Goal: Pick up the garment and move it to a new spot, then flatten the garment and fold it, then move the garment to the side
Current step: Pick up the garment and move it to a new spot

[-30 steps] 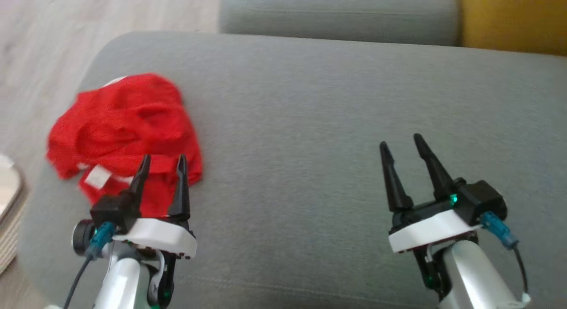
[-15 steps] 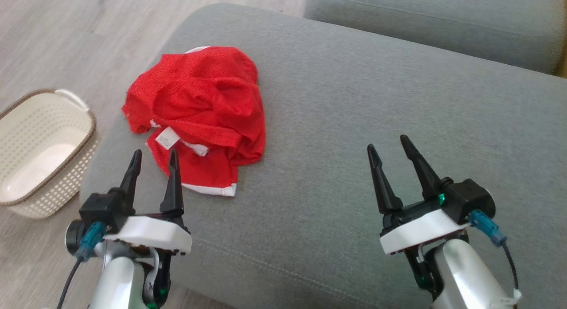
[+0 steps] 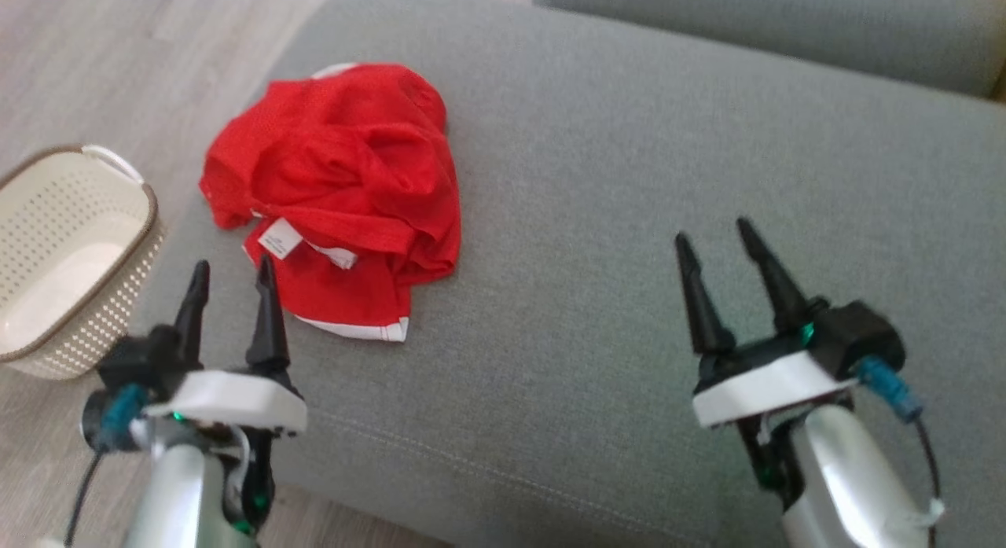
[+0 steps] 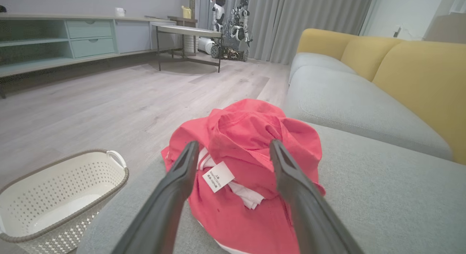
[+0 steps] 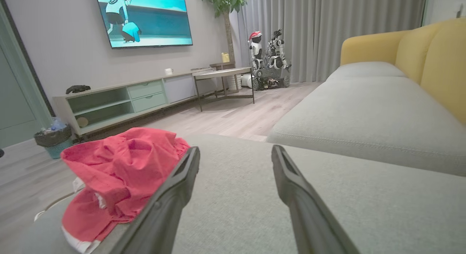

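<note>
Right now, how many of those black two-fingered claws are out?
2. The left gripper, open, is just short of the red garment; the right gripper, open, is over bare sofa cushion.

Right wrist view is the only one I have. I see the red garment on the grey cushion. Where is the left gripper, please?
Observer: The left gripper is open, holding nothing, fingertips at the garment's near edge.
Operator: Is something on the floor beside the cushion?
Observer: A cream perforated basket stands there, on the robot's left.
Operator: Any mark on the garment?
Observer: A white label, lying between the left gripper's fingers in its wrist view.
</note>
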